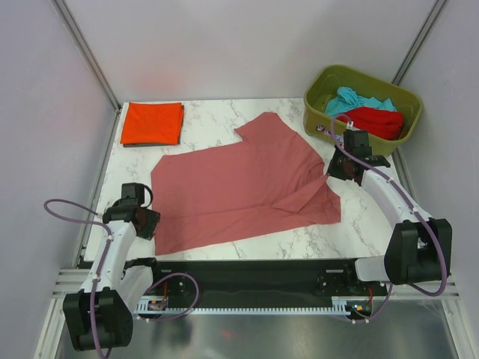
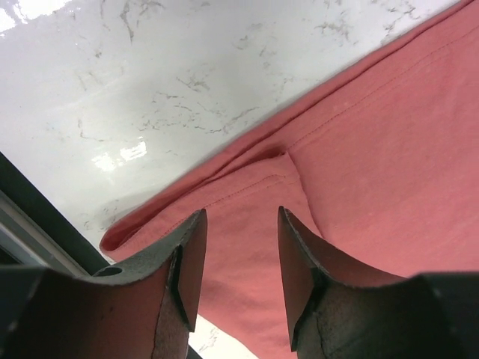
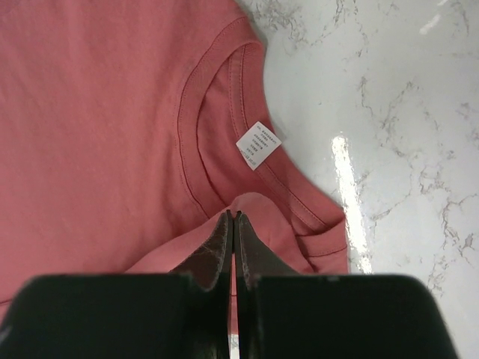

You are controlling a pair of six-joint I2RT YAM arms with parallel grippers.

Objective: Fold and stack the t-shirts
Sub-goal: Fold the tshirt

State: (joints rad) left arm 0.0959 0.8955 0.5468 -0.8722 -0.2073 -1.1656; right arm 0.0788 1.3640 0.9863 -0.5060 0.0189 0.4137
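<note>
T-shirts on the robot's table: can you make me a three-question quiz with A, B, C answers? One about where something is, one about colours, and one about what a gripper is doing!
1. Where does the folded orange-red t-shirt lie? A in the bin; B at the far left corner of the table; C on the floor.
2. What lies in the olive-green bin? A yellow socks; B nothing; C a teal shirt and a red shirt.
3. On the left gripper, over the pink t-shirt, how do the jaws stand? A apart; B shut tight; C clamped on the bin.

Answers: B, the top view shows it back left; C, both colours peek over the rim; A, pink cloth shows through the gap.
</note>
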